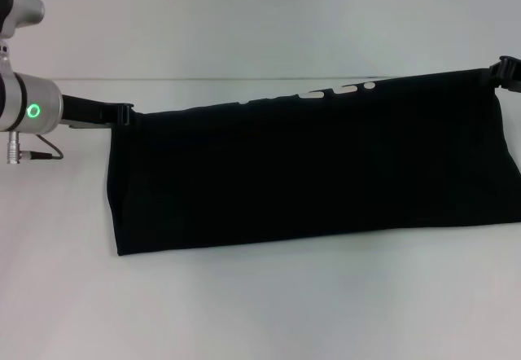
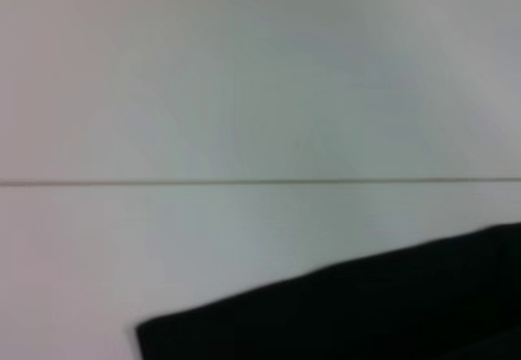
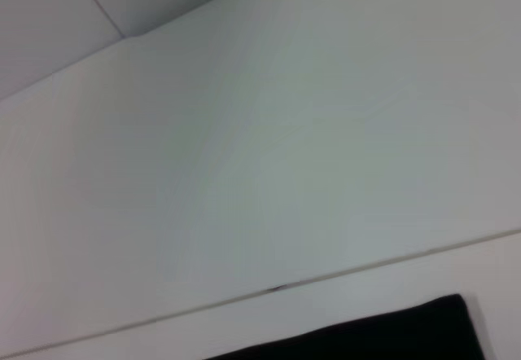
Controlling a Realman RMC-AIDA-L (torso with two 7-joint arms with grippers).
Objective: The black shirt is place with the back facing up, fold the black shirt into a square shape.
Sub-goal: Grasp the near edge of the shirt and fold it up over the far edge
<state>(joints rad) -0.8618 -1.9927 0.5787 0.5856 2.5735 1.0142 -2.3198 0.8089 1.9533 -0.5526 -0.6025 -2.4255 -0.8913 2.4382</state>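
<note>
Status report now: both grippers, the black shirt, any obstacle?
Left gripper and right gripper each shut on a far top corner of the black shirt. Shirt a wide folded band, held taut between them. No obstacle on the white table.

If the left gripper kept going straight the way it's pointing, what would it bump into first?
The left gripper points sideways along the top edge of the black shirt it seems to be pinching, so it would probably push into that cloth first. The right gripper holds the far corner. Depth is hard to judge.
</note>
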